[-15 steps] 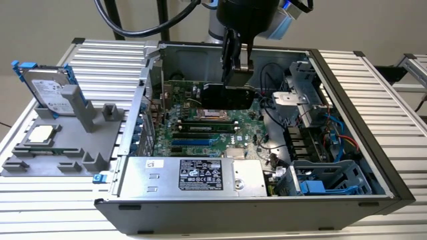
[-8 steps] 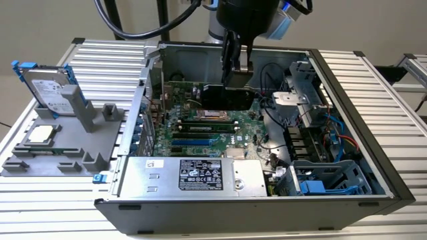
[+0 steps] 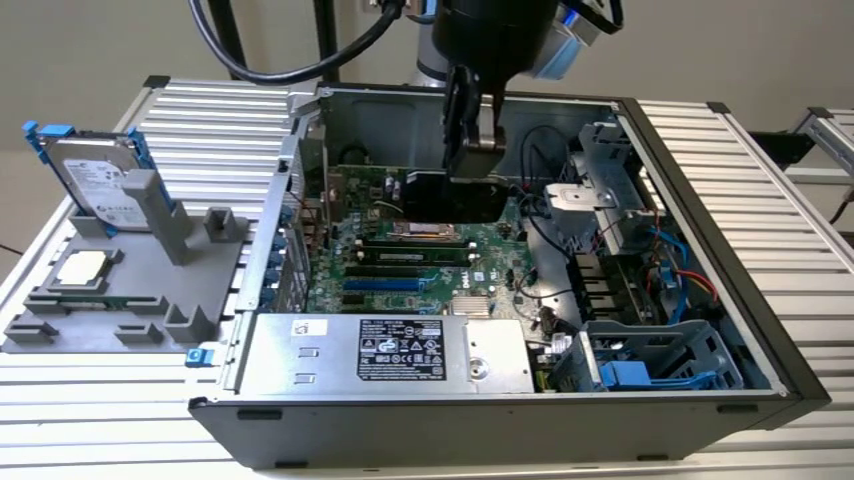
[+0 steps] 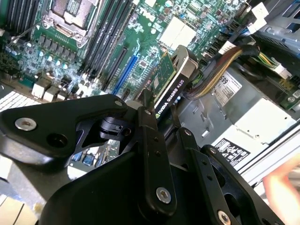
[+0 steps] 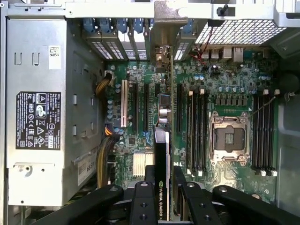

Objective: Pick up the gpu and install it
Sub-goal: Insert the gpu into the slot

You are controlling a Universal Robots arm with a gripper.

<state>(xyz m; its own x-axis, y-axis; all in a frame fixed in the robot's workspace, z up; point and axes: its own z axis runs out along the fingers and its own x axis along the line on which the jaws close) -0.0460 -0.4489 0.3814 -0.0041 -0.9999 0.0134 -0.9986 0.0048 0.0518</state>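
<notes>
My gripper (image 3: 474, 160) hangs inside the open computer case (image 3: 694, 170), shut on the gpu (image 3: 458, 200). In the exterior view the gpu is a dark flat card just above the green motherboard (image 3: 400, 270), near the processor socket. In the first wrist view the gpu (image 5: 161, 161) is edge-on between my fingers (image 5: 144, 199), its black cover edge toward the camera and its metal bracket (image 5: 165, 23) toward the case's slot openings. It hovers over the expansion slots (image 5: 146, 108). In the second wrist view the gpu (image 4: 169, 82) shows a green board face and a black edge.
A silver power supply (image 3: 400, 345) fills the case's near side. Cables and a drive cage (image 3: 661, 360) crowd the exterior view's right. Outside the case, a grey fixture (image 3: 120, 300) holds a silver hard drive with blue rails (image 3: 96, 180) and a small square chip (image 3: 83, 268).
</notes>
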